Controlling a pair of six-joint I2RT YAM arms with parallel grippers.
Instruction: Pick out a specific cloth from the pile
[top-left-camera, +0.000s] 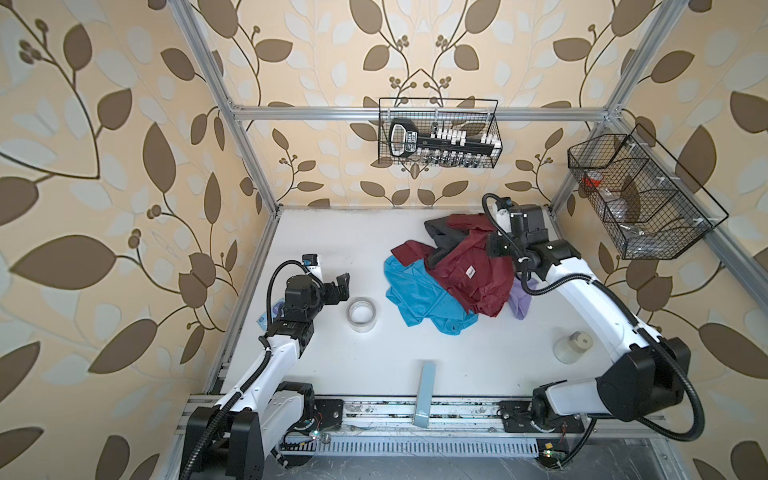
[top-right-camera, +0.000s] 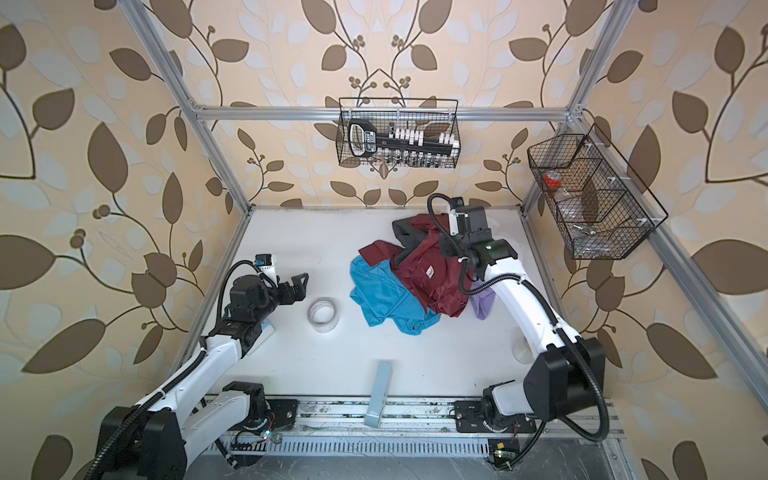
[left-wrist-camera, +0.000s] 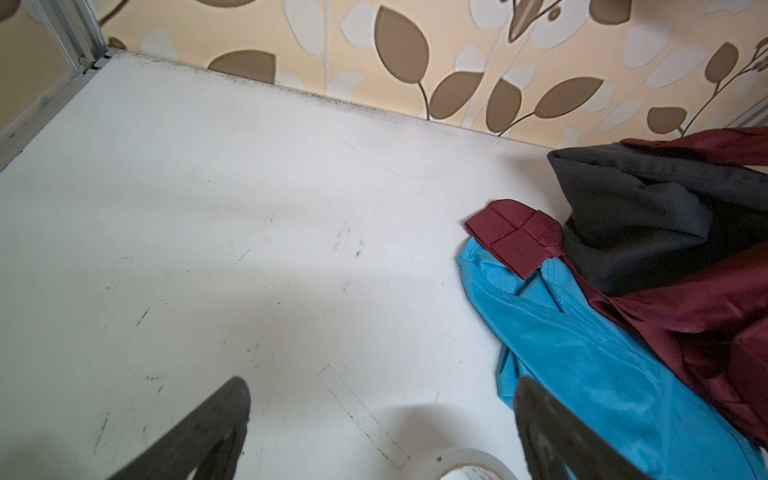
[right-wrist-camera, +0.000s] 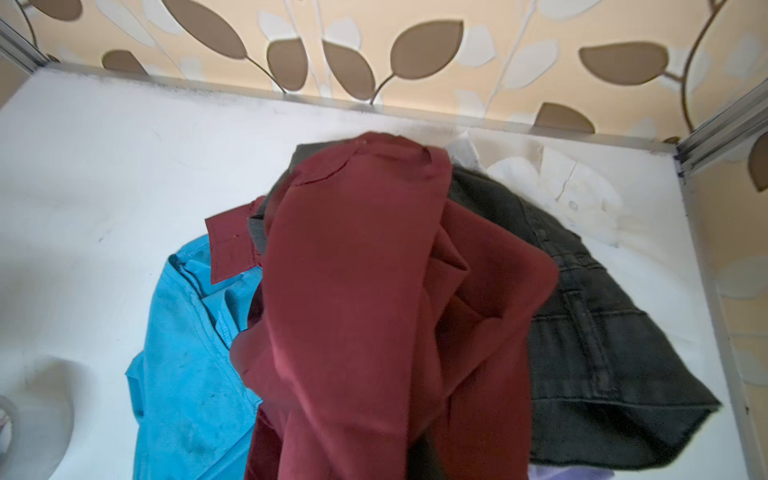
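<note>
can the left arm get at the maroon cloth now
Likely yes: the left gripper is open, and a cuff of the maroon cloth lies toward it across bare table, atop the blue garment.

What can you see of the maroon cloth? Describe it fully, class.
The cloth is dark red, thin, slightly shiny and crumpled, with a small white label and a stitched cuff. It lies topmost at the far right of the table, over the blue garment and the grey jeans, beside a lilac piece. One part bunches up to the right gripper, which seems to pinch it; the jaws are hidden.
</note>
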